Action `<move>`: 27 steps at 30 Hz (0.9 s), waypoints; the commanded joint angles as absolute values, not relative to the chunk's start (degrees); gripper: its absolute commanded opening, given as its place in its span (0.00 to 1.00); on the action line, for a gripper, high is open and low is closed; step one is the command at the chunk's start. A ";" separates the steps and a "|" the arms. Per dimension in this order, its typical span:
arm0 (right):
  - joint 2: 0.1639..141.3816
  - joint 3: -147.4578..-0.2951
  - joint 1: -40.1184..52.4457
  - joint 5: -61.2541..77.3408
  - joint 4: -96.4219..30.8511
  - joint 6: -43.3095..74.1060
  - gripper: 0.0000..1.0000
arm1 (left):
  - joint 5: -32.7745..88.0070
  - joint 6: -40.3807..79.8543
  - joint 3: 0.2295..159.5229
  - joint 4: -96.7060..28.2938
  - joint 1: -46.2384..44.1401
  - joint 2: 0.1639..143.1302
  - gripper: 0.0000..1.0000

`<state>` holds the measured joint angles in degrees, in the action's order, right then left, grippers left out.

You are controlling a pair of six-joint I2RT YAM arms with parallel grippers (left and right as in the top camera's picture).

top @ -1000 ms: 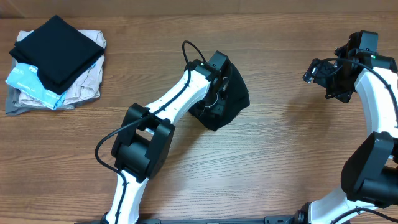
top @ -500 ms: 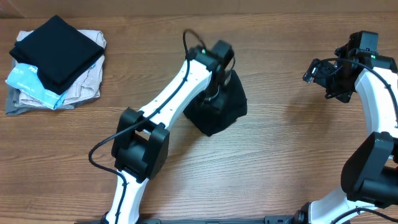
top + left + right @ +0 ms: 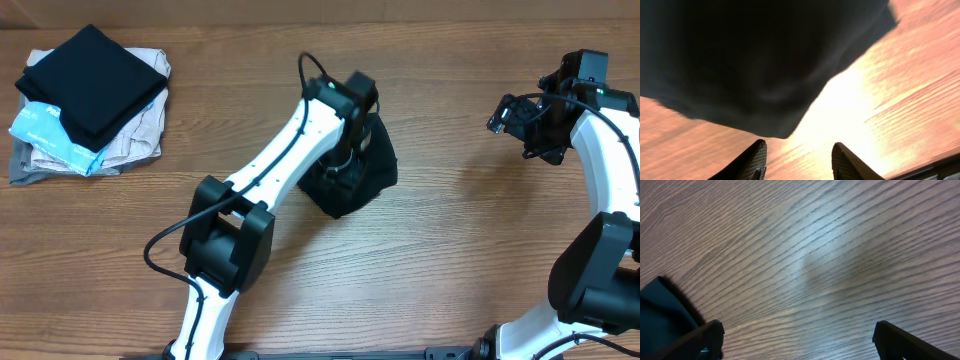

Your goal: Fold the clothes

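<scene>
The clothes, a black shirt [image 3: 368, 172], lie bunched in a compact fold at the table's middle. My left gripper [image 3: 343, 163] hovers directly over the shirt, partly covering it. In the left wrist view the shirt [image 3: 765, 60] fills the upper frame, and my left gripper [image 3: 799, 151] is open just past its edge, with only bare wood between the fingertips. My right gripper [image 3: 512, 116] stands wide open at the far right, apart from the shirt. The right wrist view shows that gripper [image 3: 799, 330] over bare table, with a dark fabric corner [image 3: 662, 315] at its lower left.
A stack of folded garments [image 3: 120, 145] in beige, light blue and grey sits at the back left, with a folded black piece [image 3: 95, 80] on top. The wooden table [image 3: 450, 250] runs between the two arms.
My left gripper has opened and let go of the shirt, lifting slightly toward the back. The shirt has settled on the table. The right arm has not moved.
</scene>
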<state>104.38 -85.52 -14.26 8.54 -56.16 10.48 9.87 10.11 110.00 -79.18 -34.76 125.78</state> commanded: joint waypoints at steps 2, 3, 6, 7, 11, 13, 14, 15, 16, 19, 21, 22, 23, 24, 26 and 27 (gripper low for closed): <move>103.09 -86.21 -14.39 8.05 -55.88 10.68 1.00 | 10.74 9.58 106.17 -76.71 -35.55 125.34 0.47; 103.09 -86.21 -14.39 8.05 -55.88 10.68 1.00 | 9.76 9.58 106.06 -76.16 -35.38 125.34 0.49; 103.09 -86.21 -14.39 8.05 -55.88 10.68 1.00 | 5.50 8.97 106.08 -74.54 -35.22 125.34 0.54; 103.09 -86.21 -14.39 8.05 -55.88 10.68 1.00 | 4.60 8.43 106.08 -74.24 -35.22 125.34 0.56; 103.09 -86.21 -14.39 8.05 -55.88 10.68 1.00 | 3.84 5.85 106.08 -74.04 -35.24 125.34 0.60; 103.09 -86.21 -14.39 8.05 -55.88 10.68 1.00 | 3.84 4.34 106.08 -73.80 -35.33 125.34 0.61; 103.09 -86.21 -14.39 8.05 -55.88 10.68 1.00 | 3.84 3.62 106.08 -73.54 -35.35 125.34 0.62; 103.09 -86.24 -14.39 8.05 -55.88 10.68 1.00 | 3.81 3.03 106.08 -73.17 -35.46 125.34 0.62; 103.09 -86.21 -14.39 8.05 -55.88 10.68 1.00 | 3.81 2.66 106.08 -72.71 -35.64 125.34 0.63; 103.09 -86.21 -14.39 8.05 -55.88 10.68 1.00 | 3.84 1.61 106.08 -71.68 -36.29 125.34 0.66; 103.09 -86.24 -14.39 8.05 -55.88 10.68 1.00 | 3.14 0.89 106.08 -71.66 -36.93 125.34 0.67; 103.09 -86.21 -14.39 8.05 -55.88 10.68 1.00 | 1.76 1.48 106.08 -71.72 -37.30 125.34 0.68; 103.09 -86.21 -14.39 8.05 -55.88 10.68 1.00 | 0.36 2.35 106.08 -71.81 -37.56 125.34 0.67; 103.09 -86.21 -14.39 8.05 -55.88 10.68 1.00 | -0.93 3.25 106.08 -71.90 -37.71 125.34 0.67; 103.09 -86.21 -14.39 8.05 -55.88 10.68 1.00 | -3.20 5.56 106.21 -71.94 -37.78 125.25 0.66; 103.09 -86.21 -14.39 8.05 -55.88 10.68 1.00 | -3.55 6.76 106.41 -71.90 -37.71 125.05 0.66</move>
